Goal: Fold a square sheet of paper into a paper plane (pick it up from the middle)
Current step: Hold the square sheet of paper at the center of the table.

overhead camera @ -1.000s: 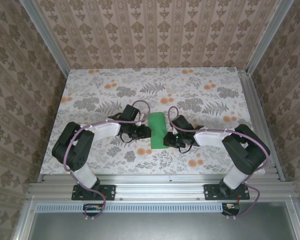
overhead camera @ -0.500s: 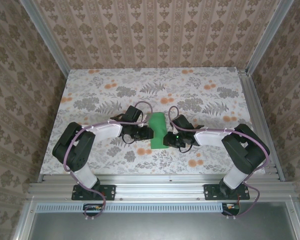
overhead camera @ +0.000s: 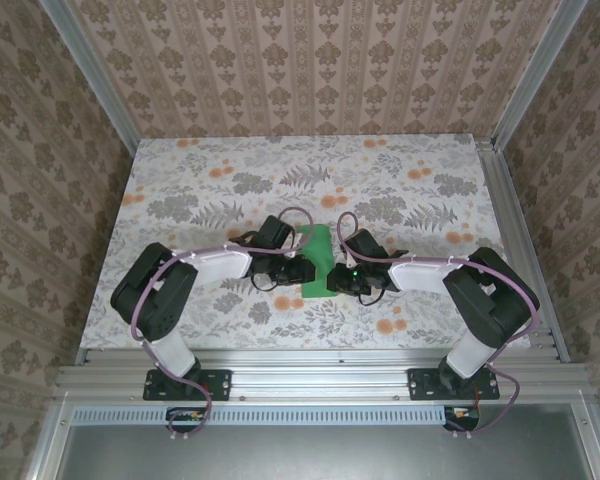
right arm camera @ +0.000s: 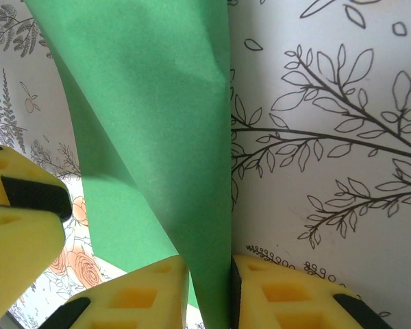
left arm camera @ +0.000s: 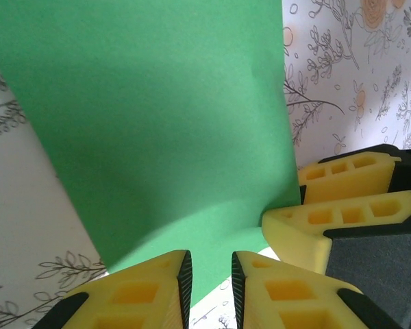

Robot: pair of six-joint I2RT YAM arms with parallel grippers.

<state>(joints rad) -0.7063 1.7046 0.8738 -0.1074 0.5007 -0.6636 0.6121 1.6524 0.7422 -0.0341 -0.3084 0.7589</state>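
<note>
Right gripper [right arm camera: 209, 269] is still part open around the square sheet of paper [right arm camera: 151, 103], and the green fold runs down between its pads. Left gripper [left arm camera: 209, 266] has its jaws narrowly apart with the sheet's lower edge dipping into the gap; can't tell if it's pinched. Grippers face each other with the sheet between them, bowed up off the bench [overhead camera: 230, 180]. It sits mid-width, nearer the near edge.

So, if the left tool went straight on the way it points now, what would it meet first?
Most likely the square sheet of paper. It rises directly ahead of the left tool, with its lower edge close in front of the jaws. The exact depth is hard to judge there.
</note>
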